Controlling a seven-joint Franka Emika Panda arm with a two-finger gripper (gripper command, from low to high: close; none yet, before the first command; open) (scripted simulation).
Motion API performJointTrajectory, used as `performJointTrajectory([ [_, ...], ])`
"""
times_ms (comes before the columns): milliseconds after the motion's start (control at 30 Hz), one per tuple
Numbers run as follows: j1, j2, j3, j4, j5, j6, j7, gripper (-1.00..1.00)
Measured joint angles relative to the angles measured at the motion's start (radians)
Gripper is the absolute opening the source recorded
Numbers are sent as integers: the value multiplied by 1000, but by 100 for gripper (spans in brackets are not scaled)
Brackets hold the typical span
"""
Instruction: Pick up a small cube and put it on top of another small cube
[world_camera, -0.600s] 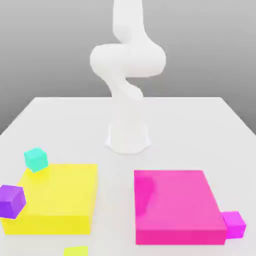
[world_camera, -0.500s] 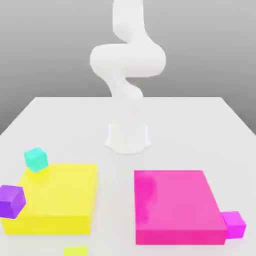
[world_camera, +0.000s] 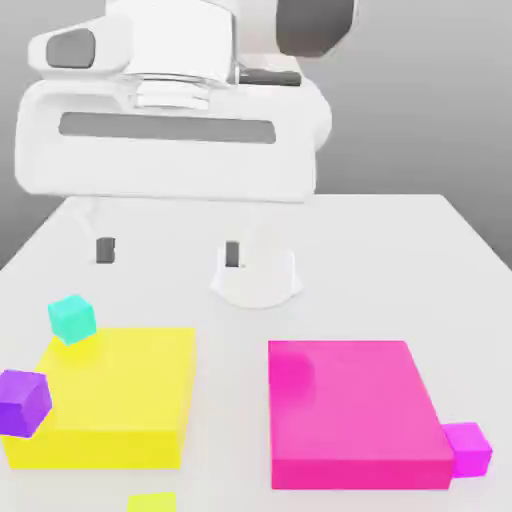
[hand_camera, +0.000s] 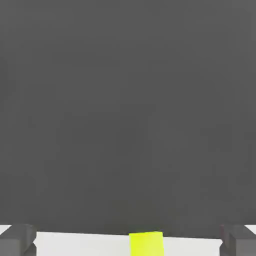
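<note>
The gripper (world_camera: 168, 250) hung above the table (world_camera: 380, 250) with its 2 fingers (world_camera: 105, 250) spread wide and nothing between them, nearer the exterior camera than the yellow block (world_camera: 115, 395). The small cube (world_camera: 152, 502), lime yellow-green, lay on the table just in front of the yellow block, near that block's front corner on the exterior view's right, partly cut off by the frame edge. In the hand view the same small cube (hand_camera: 146, 244) appeared between the 2 fingertips. Judged by appearance, it was a rigid, light, flat-faced body, unlikely to deform or break; its smooth faces might slip under an off-centre pinch. The recommended hold was across 2 opposite vertical faces, jaws square to them, at mid-height. The teal cube (world_camera: 71, 318) sat at the yellow block's rear corner.
</note>
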Motion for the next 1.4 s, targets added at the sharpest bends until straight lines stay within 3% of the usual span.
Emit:
performJointTrajectory([
  [367, -67, 401, 5, 19, 68, 111, -156, 0],
  [500, -88, 546, 25, 44, 89, 209, -180, 0],
  [533, -92, 575, 29, 50, 93, 231, -183, -100],
  [733, -94, 589, 32, 54, 95, 241, -185, -100],
  [900, -81, 458, 14, 25, 75, 138, -169, -100],
  [1133, -131, 206, -135, -133, -47, 52, -15, -100],
  [1400, -317, -85, -213, -327, -173, -33, 164, -100],
])
